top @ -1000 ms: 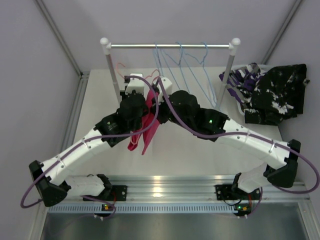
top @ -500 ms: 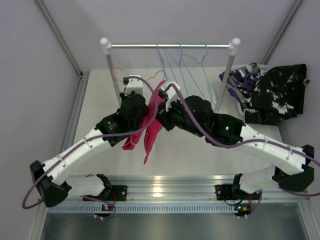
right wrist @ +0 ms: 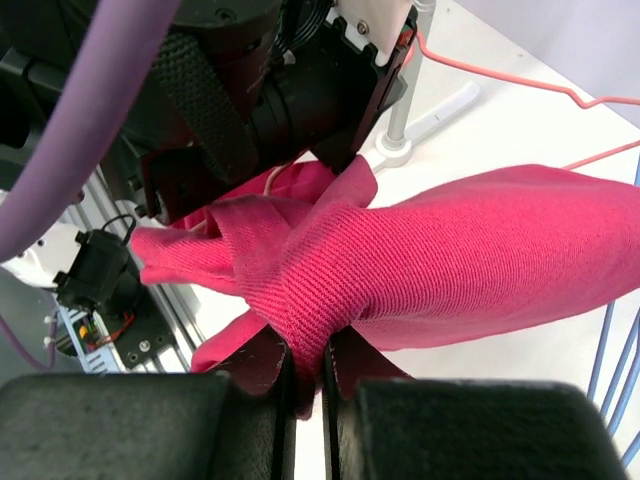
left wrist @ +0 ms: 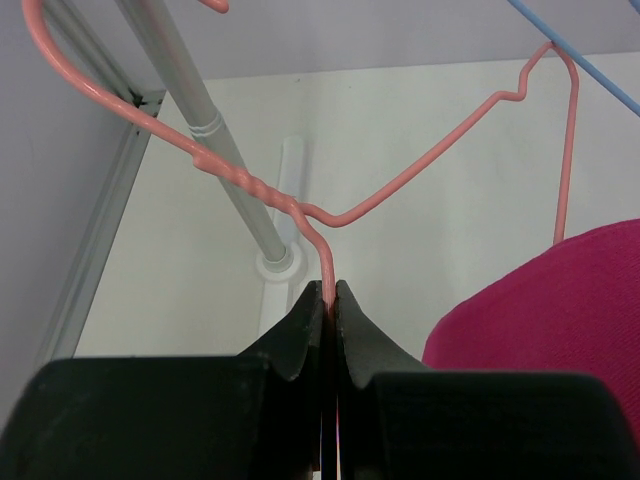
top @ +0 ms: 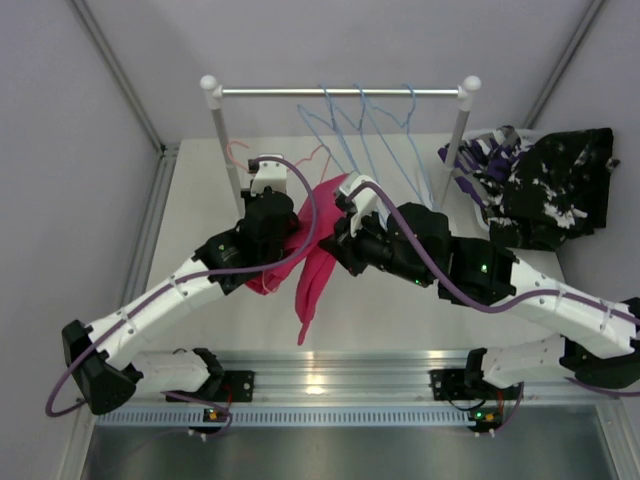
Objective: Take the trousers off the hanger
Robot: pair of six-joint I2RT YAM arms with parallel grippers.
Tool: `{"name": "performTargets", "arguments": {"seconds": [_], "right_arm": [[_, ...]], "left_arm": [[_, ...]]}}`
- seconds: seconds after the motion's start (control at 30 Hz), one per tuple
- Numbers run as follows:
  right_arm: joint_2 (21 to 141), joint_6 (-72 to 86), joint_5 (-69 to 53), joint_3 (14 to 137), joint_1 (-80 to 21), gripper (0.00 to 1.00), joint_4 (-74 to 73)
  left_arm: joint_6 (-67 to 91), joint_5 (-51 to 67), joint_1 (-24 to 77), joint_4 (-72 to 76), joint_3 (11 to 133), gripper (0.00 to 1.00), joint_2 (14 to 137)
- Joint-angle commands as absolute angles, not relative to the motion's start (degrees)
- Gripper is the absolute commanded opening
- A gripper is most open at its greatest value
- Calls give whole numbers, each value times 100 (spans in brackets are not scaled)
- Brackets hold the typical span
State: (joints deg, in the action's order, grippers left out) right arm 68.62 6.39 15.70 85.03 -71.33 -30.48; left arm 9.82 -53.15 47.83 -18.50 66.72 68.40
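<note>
Left hand (left wrist: 328,292) pinches the pink hanger (left wrist: 245,182); right hand (right wrist: 310,360) grips the pink trousers (right wrist: 450,250)

Ahead of the left gripper (left wrist: 329,300), the pink wire hanger (left wrist: 420,170) crosses the path and the grey metal rack post (left wrist: 215,150) stands slightly left. Open white tabletop (left wrist: 420,260) lies right of the post. Ahead of the right gripper (right wrist: 308,385), the left arm's black wrist (right wrist: 300,100) and the hot pink cloth trousers (right wrist: 470,250) block passage.

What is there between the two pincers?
The pink trousers, seen from above: the right pincer grips them, the left pincer grips a pink hanger.
</note>
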Motion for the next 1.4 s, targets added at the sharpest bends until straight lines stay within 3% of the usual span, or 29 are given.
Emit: {"name": "performTargets", "arguments": {"seconds": [0.0, 1.37], "right_arm": [[6337, 554, 1398, 8684, -7356, 0, -2417], [5405, 352, 2074, 8859, -7392, 0, -3314]], "left_arm": [[1020, -5554, 4685, -1819, 6548, 0, 6873], [1177, -6153, 4685, -624, 4940, 0, 6820]]}}
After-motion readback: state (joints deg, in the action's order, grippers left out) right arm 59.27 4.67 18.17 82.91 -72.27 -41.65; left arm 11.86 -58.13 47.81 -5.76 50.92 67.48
